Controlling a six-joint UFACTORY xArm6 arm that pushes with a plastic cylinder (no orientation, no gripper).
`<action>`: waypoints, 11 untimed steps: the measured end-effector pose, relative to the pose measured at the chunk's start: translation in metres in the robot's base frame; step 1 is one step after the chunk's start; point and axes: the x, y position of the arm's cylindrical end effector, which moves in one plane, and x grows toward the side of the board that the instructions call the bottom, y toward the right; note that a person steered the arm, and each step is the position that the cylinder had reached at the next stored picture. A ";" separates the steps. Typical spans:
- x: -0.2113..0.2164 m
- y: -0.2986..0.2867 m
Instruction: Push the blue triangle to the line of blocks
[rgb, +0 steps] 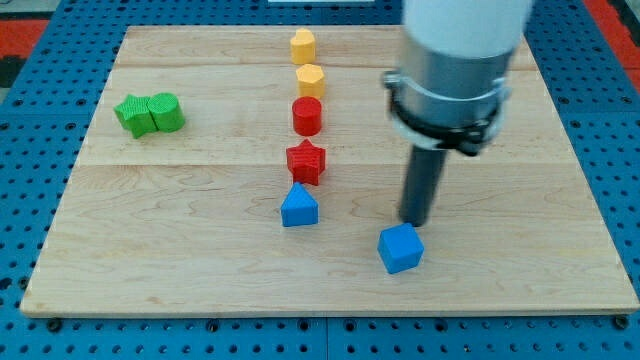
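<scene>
Pale wooden board (200, 250), smooth-grained; matt blocks; matt dark rod (420, 185).

No text, label, brand, number or sign can be read anywhere in this view.

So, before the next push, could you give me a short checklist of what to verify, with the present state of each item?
1. My tip in view: ok, it sits just above the blue cube, toward the view's top.
2. Blue triangle located: ok, directly below the red star.
3. Triangle joined to the line: ok, it looks in line, close under the star.
4. Line intact: ok, yellow blocks, red cylinder and star form one column.
5. Tip touching the cube: cannot tell.
6. Green blocks out of the way: ok, far at the view's left.
</scene>
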 end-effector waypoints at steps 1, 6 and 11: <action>0.024 -0.008; 0.091 -0.043; 0.048 -0.091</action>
